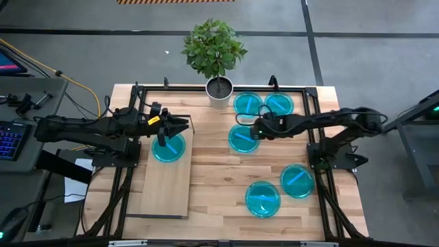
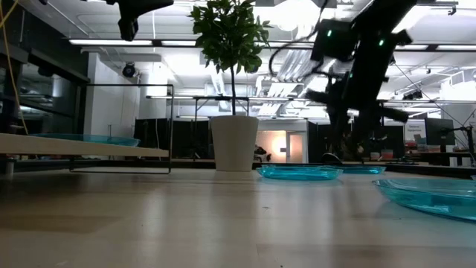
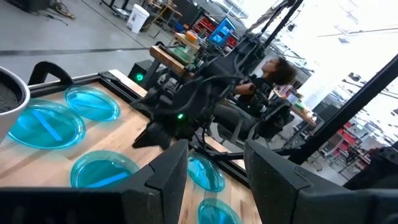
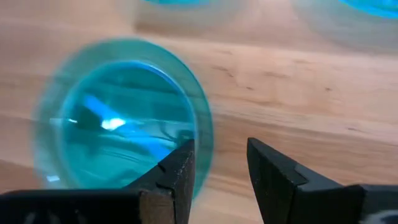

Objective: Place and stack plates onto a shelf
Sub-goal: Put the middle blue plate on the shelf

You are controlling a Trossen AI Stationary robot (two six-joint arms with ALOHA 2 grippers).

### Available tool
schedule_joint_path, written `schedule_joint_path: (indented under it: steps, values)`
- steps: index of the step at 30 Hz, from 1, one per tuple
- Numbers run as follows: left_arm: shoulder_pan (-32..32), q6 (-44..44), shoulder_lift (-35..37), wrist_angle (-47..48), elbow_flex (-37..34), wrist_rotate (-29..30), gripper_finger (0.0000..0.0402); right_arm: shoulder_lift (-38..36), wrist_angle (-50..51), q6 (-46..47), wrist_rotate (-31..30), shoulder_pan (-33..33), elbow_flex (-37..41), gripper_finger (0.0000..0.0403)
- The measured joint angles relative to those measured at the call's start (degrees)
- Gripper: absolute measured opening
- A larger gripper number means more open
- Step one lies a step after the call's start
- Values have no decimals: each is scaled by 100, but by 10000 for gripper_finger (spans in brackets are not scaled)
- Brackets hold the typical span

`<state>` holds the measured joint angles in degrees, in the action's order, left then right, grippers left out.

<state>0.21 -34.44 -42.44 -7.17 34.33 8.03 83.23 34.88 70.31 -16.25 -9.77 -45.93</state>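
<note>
Right pincer hangs with its fingers parted over the near-right rim of a plate that lies flat on the worktop; in the right wrist view one finger stands over the plate's edge and the other over bare wood just outside it, so the rim lies between them, though whether either finger touches the plastic is hard to tell. That straddle is what the coming grasp turns on: the plate spreads to the left of the pincer, toward the shelf, and the right arm is plainly the nearer one for it. Two more plates sit side by side at the far edge, just right of the white plant pot, and two others lie near the right front of the worktop, well apart from the pincer. Left pincer hovers open above the far end of the shelf, next to the one plate already resting there. The shelf's long axis runs near to far along the left side, so the gripped plate would have to travel leftward across the worktop, probably to stack on that first plate.
</note>
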Motion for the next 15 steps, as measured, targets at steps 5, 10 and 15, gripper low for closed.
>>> schedule_joint_path:
  steps: [5,10,15]
  values:
    - [-2,-258,0,-10,0,0,147,440,-349,-508,150,-193,4,129]
    - [-2,-296,0,-16,0,0,147,497,-1063,-1063,226,-380,83,129]
    - [-2,-295,0,-49,2,0,147,76,-2411,-1122,789,-709,1067,129]
